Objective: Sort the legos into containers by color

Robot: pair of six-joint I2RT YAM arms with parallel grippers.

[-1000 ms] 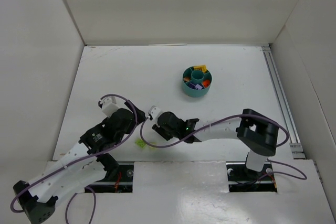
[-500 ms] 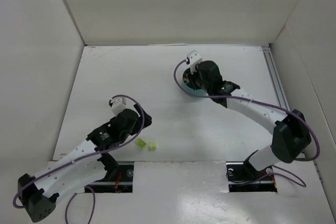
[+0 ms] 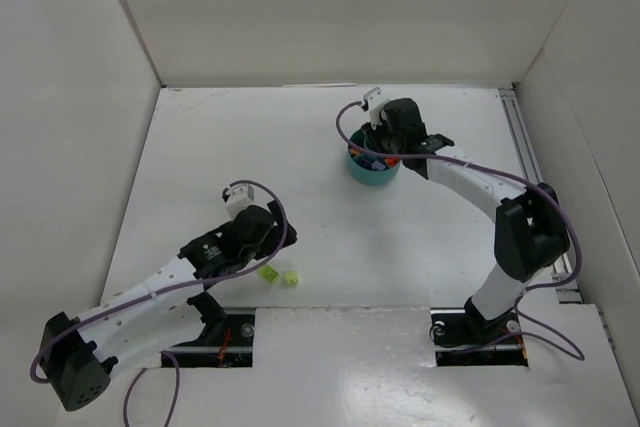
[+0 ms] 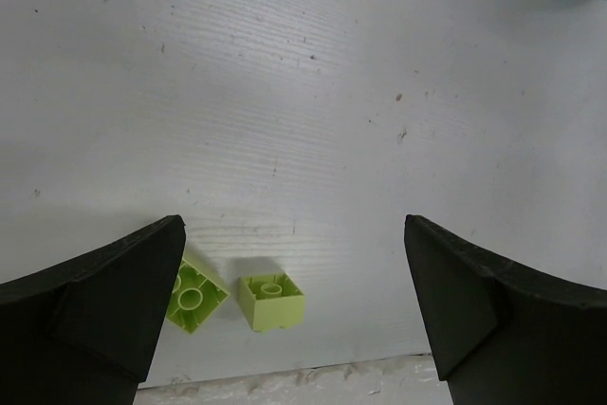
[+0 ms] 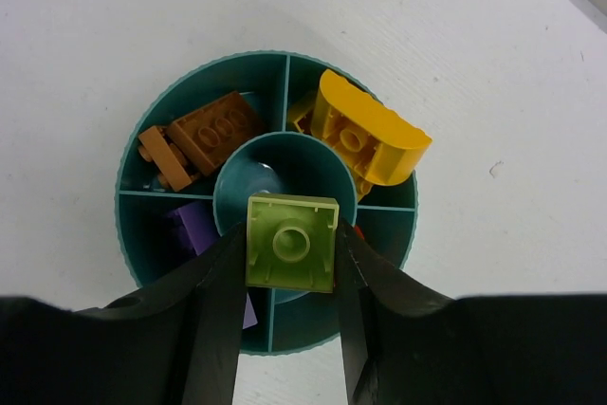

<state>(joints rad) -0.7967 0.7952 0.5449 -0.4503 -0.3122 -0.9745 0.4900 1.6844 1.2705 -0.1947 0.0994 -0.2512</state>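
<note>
right wrist: right gripper (image 5: 289, 267) half-closed, pinching 1 lime green plastic brick (image 5: 291, 242) above round teal plastic dish (image 5: 387, 232) | left wrist: left gripper (image 4: 292, 234) spread wide, empty, over 2 loose lime bricks (image 4: 270, 301)

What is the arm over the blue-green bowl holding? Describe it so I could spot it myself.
Find the round teal dish with spoke-like dividers. Just above its central cup, the right gripper pinches one lime green brick with a single round tube in its hollow underside. It is the only green piece there; the brown, yellow and lilac bricks lie down in the compartments.
</note>
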